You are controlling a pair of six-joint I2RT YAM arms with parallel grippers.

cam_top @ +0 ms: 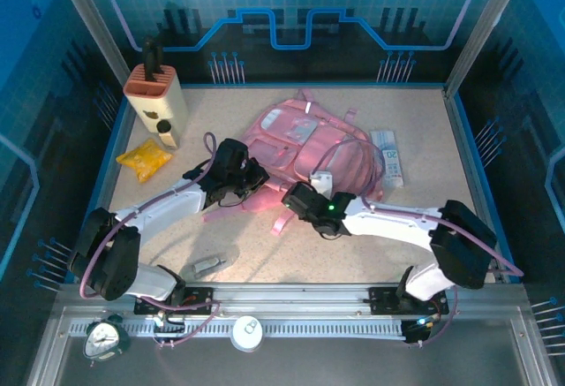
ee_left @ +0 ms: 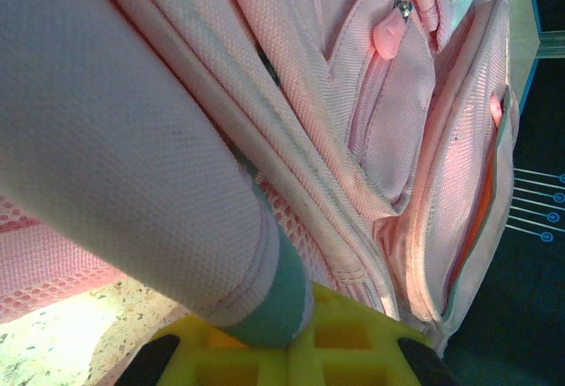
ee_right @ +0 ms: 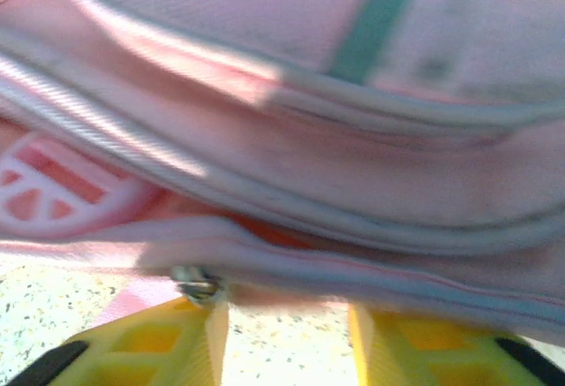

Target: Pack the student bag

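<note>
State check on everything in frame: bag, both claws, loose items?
student bag: lying flat on the table, front pockets up.
left claw: shut on the student bag's fabric.
right claw: open, at the bag's edge by a zip pull.
yellow packet: lying on the table, left of the bag, apart from it.
beige holder: upright, far left corner.
white flat pack: lying flat, right of the bag.

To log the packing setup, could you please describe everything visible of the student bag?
The student bag is a soft pink woven-fabric backpack with paler front pockets, zips and pink straps. It lies centrally on the table. The left gripper is shut on a teal-edged fold of it; the right gripper stands open at its lower edge by a zip pull.
</note>
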